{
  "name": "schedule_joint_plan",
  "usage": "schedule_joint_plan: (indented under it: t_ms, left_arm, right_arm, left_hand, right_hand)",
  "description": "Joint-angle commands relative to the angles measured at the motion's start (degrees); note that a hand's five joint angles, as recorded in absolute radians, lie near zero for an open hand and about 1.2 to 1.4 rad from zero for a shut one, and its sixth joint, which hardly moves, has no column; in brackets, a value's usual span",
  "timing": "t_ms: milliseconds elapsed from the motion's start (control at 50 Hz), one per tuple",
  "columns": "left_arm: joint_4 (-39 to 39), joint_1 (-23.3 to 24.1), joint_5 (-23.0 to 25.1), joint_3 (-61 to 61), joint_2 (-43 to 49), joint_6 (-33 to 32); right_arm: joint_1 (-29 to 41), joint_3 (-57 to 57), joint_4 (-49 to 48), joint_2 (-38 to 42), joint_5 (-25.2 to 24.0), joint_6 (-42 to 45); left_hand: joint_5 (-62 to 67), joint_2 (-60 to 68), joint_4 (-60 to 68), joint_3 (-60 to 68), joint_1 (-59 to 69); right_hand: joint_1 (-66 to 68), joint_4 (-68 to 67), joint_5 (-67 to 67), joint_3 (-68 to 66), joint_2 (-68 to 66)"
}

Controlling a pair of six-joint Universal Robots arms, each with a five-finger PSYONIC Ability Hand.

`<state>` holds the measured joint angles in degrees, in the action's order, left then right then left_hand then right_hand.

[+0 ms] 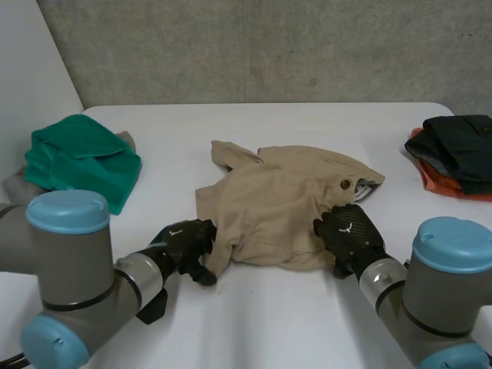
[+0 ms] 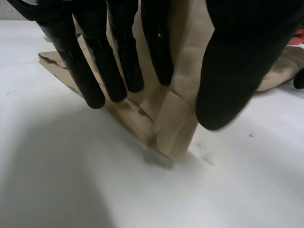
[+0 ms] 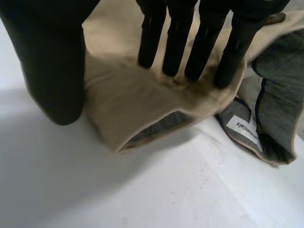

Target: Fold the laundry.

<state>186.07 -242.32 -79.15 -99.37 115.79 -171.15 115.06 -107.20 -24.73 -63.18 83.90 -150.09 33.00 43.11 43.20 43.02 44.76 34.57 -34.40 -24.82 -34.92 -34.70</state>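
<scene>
White tabletop: left robot hand pinches and right robot hand touches crumpled tan garment.

We have both arms reaching low over the table, our left arm on its side and our right arm on the other. Our left hand is palm-down, its fingers straight and close together and its thumb opposite, pinching a near corner of the tan garment. Our right hand is palm-down too. Its fingers are straight with the tips dug into the near edge, and its thumb is held apart to the side.
</scene>
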Motion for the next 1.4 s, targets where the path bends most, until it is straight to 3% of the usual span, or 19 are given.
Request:
schedule_joint_plan:
  t_ms: [20, 120, 200, 220, 300, 440, 580, 700, 780, 860, 920, 960, 1020, 1080, 1160, 1400]
  left_arm:
    - [0.7, 0.8, -5.6, 5.3, 3.7, -0.8]
    - [-0.1, 1.3, -10.8, 8.3, -0.8, -1.2]
    - [-0.1, 1.1, -11.5, 9.5, -13.0, -3.0]
    - [-0.1, 1.0, -11.5, 9.7, -15.4, -3.6]
    - [0.3, 0.6, -11.4, 11.7, -28.6, -8.7]
    - [-0.1, 0.4, -11.6, 15.4, -36.3, -15.8]
    - [-2.7, 0.4, -11.5, 16.8, -30.2, -19.2]
    - [-2.6, 0.4, -11.8, 21.7, -14.2, -23.1]
    - [-0.8, 0.5, -11.9, 32.5, -1.9, -25.9]
    - [4.4, 0.2, -11.8, 45.8, 5.6, -28.1]
    - [18.3, -0.4, -11.7, 55.1, 7.3, -27.7]
    - [29.3, -0.7, -12.1, 55.5, 7.0, -27.6]
    - [39.8, -0.4, -12.3, 54.8, 6.0, -27.3]
    - [39.7, -0.7, -12.6, 53.5, 5.0, -27.3]
    - [35.2, -0.6, -13.3, 50.0, 4.6, -27.1]
    - [27.7, 0.3, -14.0, 21.4, 2.3, -27.8]
  right_arm:
    - [-0.4, 3.7, -3.6, 3.8, 1.2, 3.0]
    - [-0.5, 5.9, -2.9, 1.7, 1.8, 3.0]
    - [-1.3, 8.0, 1.2, -9.7, 1.8, 3.0]
    - [-2.2, 10.4, 5.2, -16.0, 1.6, 2.9]
    - [-3.8, 20.4, 16.6, -23.9, 1.5, 1.9]
    - [-4.1, 43.3, 39.1, -23.9, 1.3, 0.2]
    - [-6.2, 54.7, 49.9, -15.1, -0.9, 0.1]
    - [-6.7, 57.5, 50.2, -4.2, -0.8, 0.1]
    - [-6.3, 63.3, 49.0, 4.6, -0.5, -1.0]
    - [-5.8, 76.0, 39.9, 12.7, 2.7, -8.6]
    - [-5.7, 81.8, 27.6, 14.1, 4.6, -14.6]
    - [-5.9, 82.1, 17.4, 13.8, 5.3, -18.5]
    - [-6.2, 80.2, 6.1, 11.8, 5.7, -22.0]
    - [-6.2, 78.3, 1.8, 9.6, 5.1, -22.9]
    - [-6.4, 77.4, 3.0, 9.8, 4.8, -22.9]
    - [-5.8, 71.4, 27.4, 20.8, -2.5, -18.3]
  left_hand:
    - [37.0, 36.9, 36.8, 37.0, 35.2]
    - [37.0, 36.9, 36.8, 37.0, 35.2]
    - [37.0, 36.9, 36.8, 37.0, 35.2]
    - [37.0, 36.9, 36.8, 37.0, 35.2]
    - [37.0, 36.9, 36.8, 37.0, 35.2]
    - [37.0, 36.9, 36.8, 37.0, 35.2]
    - [37.0, 36.9, 36.8, 37.0, 35.2]
    - [37.0, 36.9, 36.8, 37.0, 35.2]
    - [37.0, 36.9, 36.8, 37.0, 35.2]
    - [37.0, 36.9, 36.8, 37.0, 35.2]
    - [37.0, 36.9, 36.8, 37.0, 35.2]
    - [37.0, 36.9, 36.8, 37.0, 35.2]
    - [37.0, 36.9, 36.8, 37.0, 35.2]
    - [37.0, 36.9, 36.8, 37.0, 35.2]
    - [37.0, 36.9, 36.8, 37.0, 35.2]
    - [37.0, 36.9, 36.8, 37.0, 35.2]
  right_hand:
    - [45.3, -45.5, -45.1, -45.0, -45.2]
    - [45.4, -45.6, -45.2, -45.1, -45.3]
    - [45.4, -45.6, -45.2, -45.1, -45.3]
    - [45.4, -45.6, -45.2, -45.1, -45.3]
    - [45.4, -45.6, -45.2, -45.1, -45.3]
    - [45.4, -45.6, -45.2, -45.1, -45.3]
    - [45.4, -45.6, -45.2, -45.1, -45.3]
    - [45.4, -45.6, -45.2, -45.1, -45.3]
    - [45.4, -45.6, -45.2, -45.1, -45.3]
    - [45.4, -45.6, -45.2, -45.1, -45.3]
    - [45.4, -45.6, -45.2, -45.1, -45.3]
    - [45.4, -45.6, -45.2, -45.1, -45.3]
    - [45.4, -45.6, -45.2, -45.1, -45.3]
    - [45.4, -45.6, -45.2, -45.1, -45.3]
    - [45.4, -45.6, -45.2, -45.1, -45.3]
    - [45.4, -45.6, -45.2, -45.1, -45.3]
